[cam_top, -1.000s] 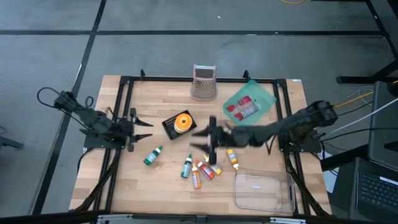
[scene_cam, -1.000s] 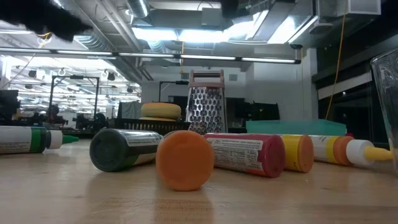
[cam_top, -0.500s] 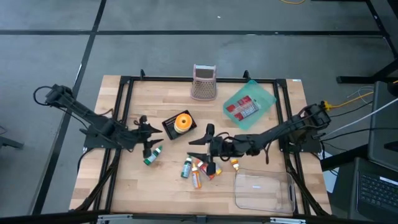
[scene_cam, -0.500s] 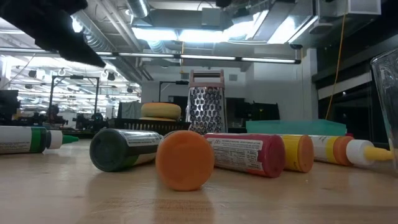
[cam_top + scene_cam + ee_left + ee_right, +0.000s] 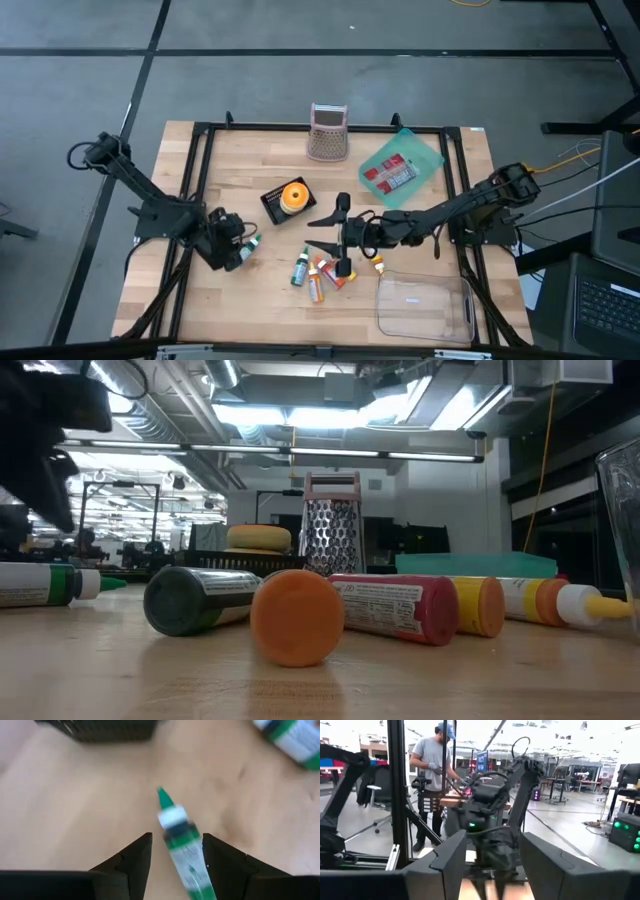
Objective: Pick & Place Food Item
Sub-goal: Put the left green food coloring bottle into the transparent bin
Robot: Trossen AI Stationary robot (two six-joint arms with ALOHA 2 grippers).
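Note:
A green-capped tube point(image 5: 246, 246) lies on its side on the wooden table; the low view shows this tube point(image 5: 50, 582) at the left. My left gripper point(image 5: 231, 252) points down over it, open. In the left wrist view the tube point(image 5: 180, 845) lies lengthwise between the two fingers of the left gripper point(image 5: 176, 839), which stand on either side of it. I cannot see any touch. My right gripper point(image 5: 318, 236) hovers open over a cluster of small tubes point(image 5: 322, 272) near mid-table. In its wrist view the right gripper point(image 5: 492, 855) faces the left arm.
An orange item on a black tray point(image 5: 290, 197) sits mid-table. A metal grater point(image 5: 328, 133) stands at the far edge, a green pouch with a red pack point(image 5: 400, 170) lies far right, and a clear container point(image 5: 425, 305) is near right. A person point(image 5: 432, 765) stands beyond the table.
My left gripper has moved toward the table's near edge, tipped from level to pointing down, and come down over the green-capped tube. My right gripper has shifted a little toward the near edge, over the cluster of tubes. No object has moved.

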